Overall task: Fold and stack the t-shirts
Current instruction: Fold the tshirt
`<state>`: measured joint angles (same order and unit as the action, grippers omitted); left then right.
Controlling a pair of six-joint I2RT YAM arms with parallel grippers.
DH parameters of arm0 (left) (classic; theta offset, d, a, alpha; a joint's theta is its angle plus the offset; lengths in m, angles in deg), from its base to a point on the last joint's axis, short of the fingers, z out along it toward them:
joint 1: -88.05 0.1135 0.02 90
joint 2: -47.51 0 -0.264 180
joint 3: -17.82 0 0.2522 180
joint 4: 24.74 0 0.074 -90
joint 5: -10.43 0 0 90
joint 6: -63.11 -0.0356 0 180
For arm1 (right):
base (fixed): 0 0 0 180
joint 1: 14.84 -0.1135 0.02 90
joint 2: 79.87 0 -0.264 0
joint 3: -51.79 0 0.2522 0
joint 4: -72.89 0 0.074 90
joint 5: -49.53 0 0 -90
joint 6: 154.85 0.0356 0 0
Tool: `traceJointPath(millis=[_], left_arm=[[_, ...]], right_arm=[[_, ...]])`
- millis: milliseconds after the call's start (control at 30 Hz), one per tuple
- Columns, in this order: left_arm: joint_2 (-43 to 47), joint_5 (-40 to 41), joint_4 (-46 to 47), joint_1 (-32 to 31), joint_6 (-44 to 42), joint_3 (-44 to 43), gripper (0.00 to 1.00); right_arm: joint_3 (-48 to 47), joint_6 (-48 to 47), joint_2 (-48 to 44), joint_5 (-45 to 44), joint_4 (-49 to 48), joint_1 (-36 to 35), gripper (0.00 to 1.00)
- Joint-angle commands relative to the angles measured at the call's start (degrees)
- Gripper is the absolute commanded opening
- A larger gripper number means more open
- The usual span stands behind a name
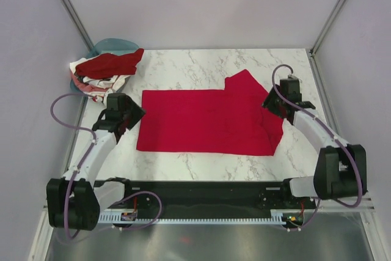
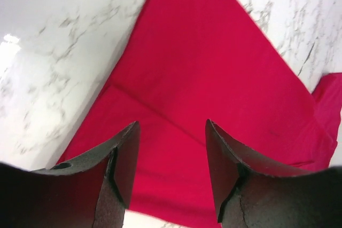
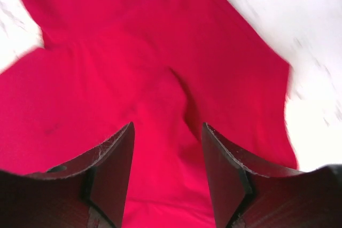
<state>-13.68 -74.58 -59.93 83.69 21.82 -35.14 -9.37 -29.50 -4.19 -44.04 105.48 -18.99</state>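
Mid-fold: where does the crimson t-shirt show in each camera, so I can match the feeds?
Top external: the crimson t-shirt lies spread out mid-picture.
Left wrist: the shirt runs as a broad wedge from top centre down to the bottom edge.
Right wrist: the shirt covers most of the picture.
Shared landmark: the white marble tabletop bordering it.

White marble-pattern table (image 1: 183, 65); plain lilac-grey walls (image 1: 201, 4); metal corner posts (image 1: 66, 5); even soft light.
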Motion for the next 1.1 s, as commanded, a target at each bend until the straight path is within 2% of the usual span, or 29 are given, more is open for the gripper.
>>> traceJointPath(millis=[0, 133, 333, 533, 733, 1067], left_arm=[[-4.80, -4.82, 11.38, 0.23, -7.48, -4.30, 0.59], [-13.06, -4.82, 16.58, 0.14, -6.09, -6.15, 0.59], [-23.35, -2.63, 28.43, -1.09, -2.66, -7.03, 0.59], [-32.93, -1.13, 30.92, -1.53, -4.23, -12.47, 0.61], [-36.81, 0.19, 28.81, -1.88, -7.48, -17.31, 0.62], [-41.11, 0.02, 26.18, -1.35, -8.02, -21.53, 0.62]], right_arm=[[-9.36, -1.95, 6.56, -1.34, -5.47, -2.27, 0.61], [-21.04, -5.63, 20.69, -8.02, -4.25, -6.13, 0.61], [-44.31, -9.86, 40.12, -11.10, -2.40, -7.98, 0.58], [-59.01, -13.46, 52.96, -14.79, -0.55, -8.25, 0.59], [-68.95, -14.53, 61.77, -16.30, -0.02, -8.25, 0.60], [-71.61, -13.73, 68.46, -18.04, -0.73, -8.16, 0.60]])
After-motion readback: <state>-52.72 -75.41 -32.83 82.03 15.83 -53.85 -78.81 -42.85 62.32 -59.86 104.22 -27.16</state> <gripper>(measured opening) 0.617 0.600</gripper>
